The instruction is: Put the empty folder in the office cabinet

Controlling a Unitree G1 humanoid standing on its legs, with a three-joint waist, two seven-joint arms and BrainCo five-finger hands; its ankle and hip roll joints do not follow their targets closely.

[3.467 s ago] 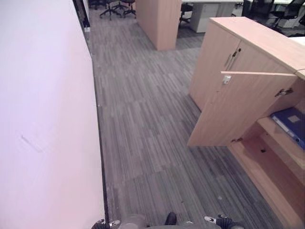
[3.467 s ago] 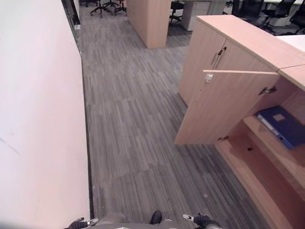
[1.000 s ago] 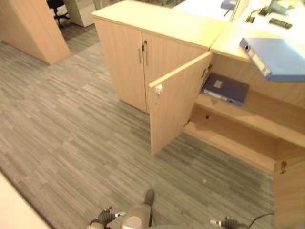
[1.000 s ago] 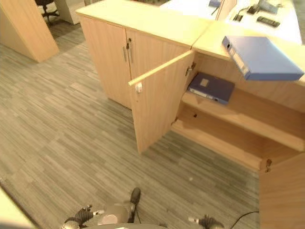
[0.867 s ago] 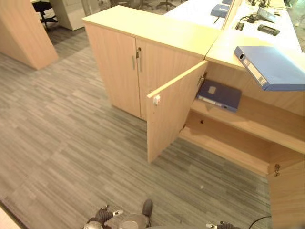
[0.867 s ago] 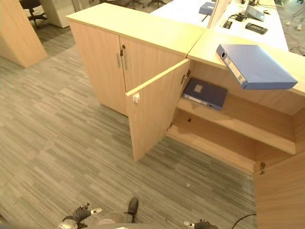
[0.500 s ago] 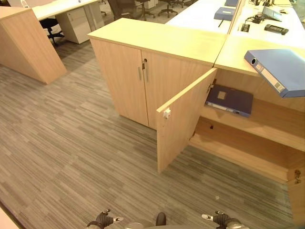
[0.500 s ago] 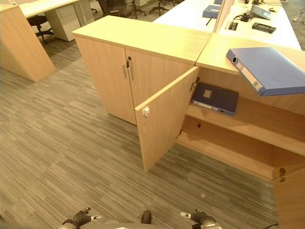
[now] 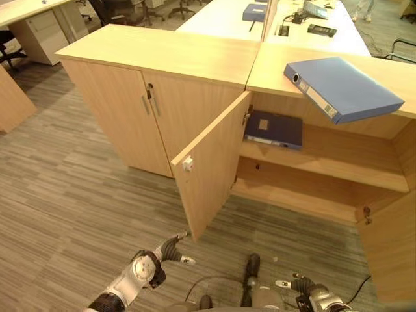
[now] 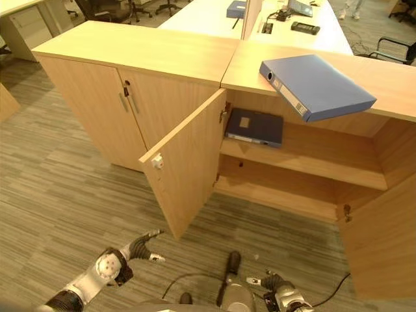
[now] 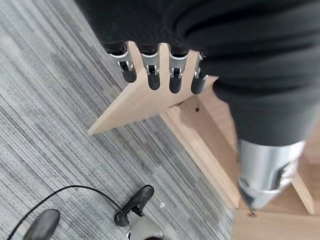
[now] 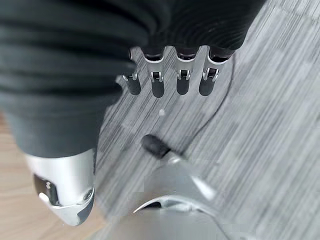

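- A blue folder (image 9: 342, 87) is seen lying on top of the office cabinet (image 9: 195, 58), its end sticking out past the edge.
- The cabinet door (image 9: 211, 169) is open, and a dark folder (image 9: 274, 129) is kept on the shelf (image 9: 338, 159).
- The left robot hand (image 9: 170, 248) is held open and empty, low down near the door.
- The right robot hand (image 10: 273, 283) is open and empty too.
- The folder must be reached and gripped next.
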